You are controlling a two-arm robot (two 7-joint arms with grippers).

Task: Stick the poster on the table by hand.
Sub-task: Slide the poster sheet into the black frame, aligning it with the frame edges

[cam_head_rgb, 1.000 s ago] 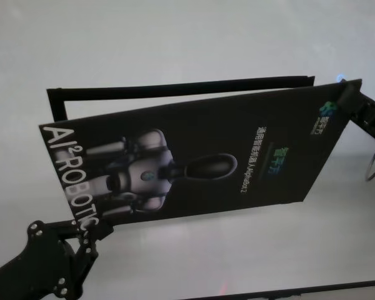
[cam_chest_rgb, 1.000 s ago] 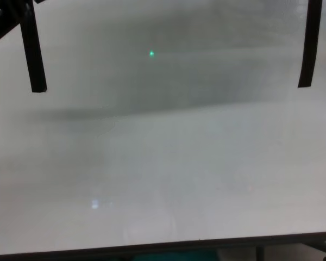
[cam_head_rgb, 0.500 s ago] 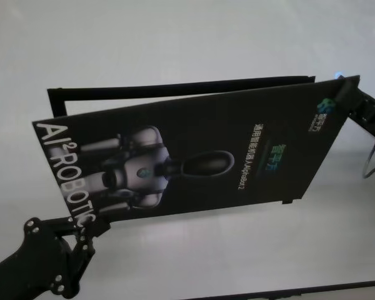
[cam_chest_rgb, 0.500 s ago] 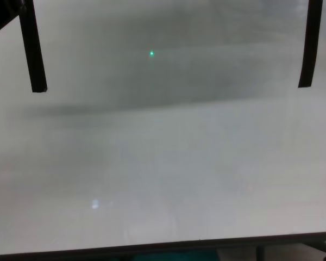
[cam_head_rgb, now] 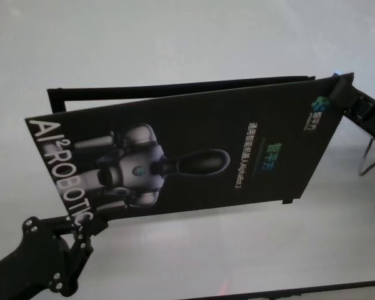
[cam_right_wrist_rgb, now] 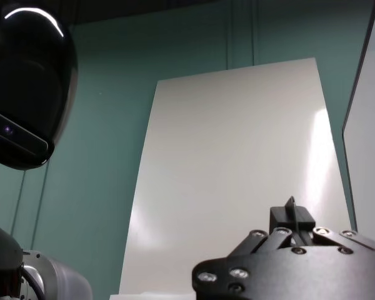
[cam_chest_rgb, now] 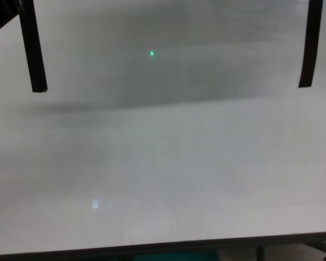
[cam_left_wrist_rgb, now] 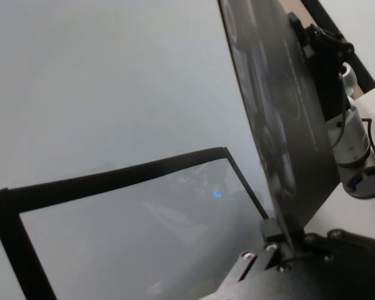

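The poster (cam_head_rgb: 194, 156), black with a grey-white robot picture and white letters, hangs tilted in the air above the table (cam_head_rgb: 175, 37). My left gripper (cam_head_rgb: 84, 226) is shut on its near left corner by the letters. My right gripper (cam_head_rgb: 342, 87) is shut on its far right corner. The left wrist view shows the poster (cam_left_wrist_rgb: 281, 125) edge-on, with the left gripper (cam_left_wrist_rgb: 276, 249) pinching its corner. In the right wrist view, the right gripper (cam_right_wrist_rgb: 292, 220) pinches a thin black edge. Two narrow black strips (cam_chest_rgb: 32, 49) (cam_chest_rgb: 309, 43) hang down in the chest view.
A thin black rectangular outline (cam_head_rgb: 175, 87) lies on the table behind the poster and also appears as the outline (cam_left_wrist_rgb: 112, 178) in the left wrist view. A curved metal piece (cam_head_rgb: 370, 156) stands at the far right. The table's dark front edge (cam_chest_rgb: 163, 248) runs along the bottom.
The poster has shifted left and toward the camera, its lettered end now larger and farther left. Both grippers moved with it and kept their hold.
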